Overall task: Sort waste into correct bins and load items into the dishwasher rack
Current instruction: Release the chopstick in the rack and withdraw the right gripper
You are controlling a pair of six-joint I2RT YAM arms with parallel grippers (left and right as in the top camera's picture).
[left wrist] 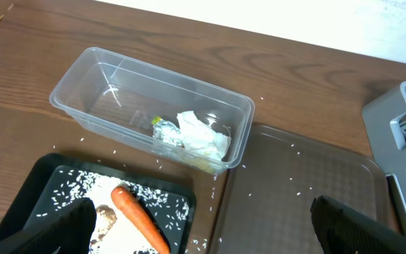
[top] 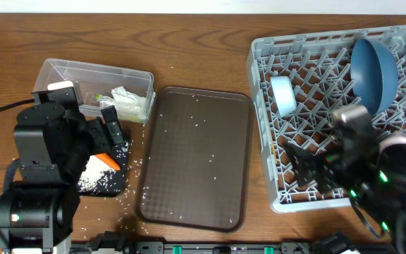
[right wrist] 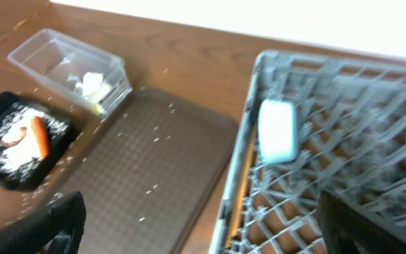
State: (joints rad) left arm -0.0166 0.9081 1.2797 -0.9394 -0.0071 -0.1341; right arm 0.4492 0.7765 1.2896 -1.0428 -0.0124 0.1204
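Wood table [top: 203, 42] | carrot [left wrist: 139, 220] in black tray [left wrist: 44, 173]; spread left hand [left wrist: 203, 229] above

crumpled paper [left wrist: 203, 137] in clear tub [left wrist: 76, 85]; carrot [left wrist: 138, 219] and rice [left wrist: 76, 185] on black tray [left wrist: 30, 187]; blue dish [top: 373, 65] upright in rack [top: 258, 92].

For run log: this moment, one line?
left claw open; right claw open over dishwasher rack; crumpled paper in clear tub; carrot piece in black tray; blue dish racked
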